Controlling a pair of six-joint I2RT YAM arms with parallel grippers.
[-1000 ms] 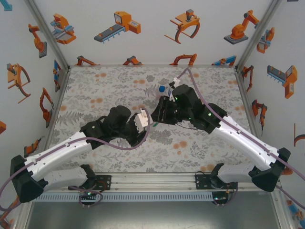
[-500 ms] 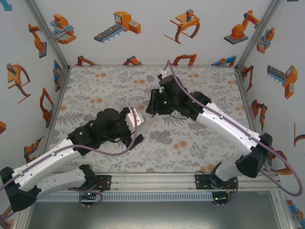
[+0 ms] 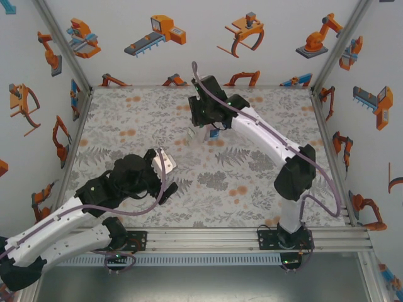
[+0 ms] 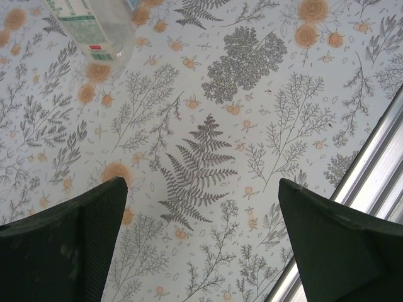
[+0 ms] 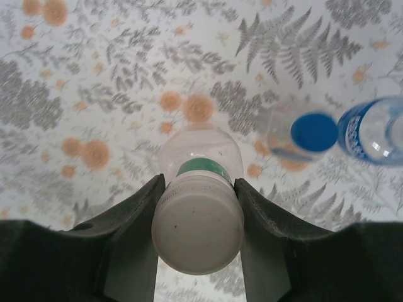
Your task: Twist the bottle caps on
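Note:
My right gripper (image 5: 199, 189) is shut on the white bottle cap (image 5: 197, 229), which sits on the neck of the slim bottle (image 5: 200, 154) with a green ring. From above, that gripper (image 3: 203, 126) is over the far middle of the table, the bottle (image 3: 200, 134) below it. I cannot tell if the bottle touches the table. A blue cap (image 5: 313, 132) tops a clear bottle just right of it. A blue-labelled bottle (image 5: 378, 129) stands at the right edge. My left gripper (image 4: 201, 189) is open and empty, raised and near left (image 3: 166, 161); the white-and-green label (image 4: 94, 25) shows far ahead of it.
The floral table cover (image 3: 252, 182) spreads between the arms. An aluminium rail (image 4: 378, 170) runs along the table's near edge, close to my left gripper. White walls with robot stickers (image 3: 157, 31) close in the back and sides.
My left gripper has opened and drawn back to the near left. My right arm has swung from the table's middle to the far side, carrying the slim bottle by its white cap.

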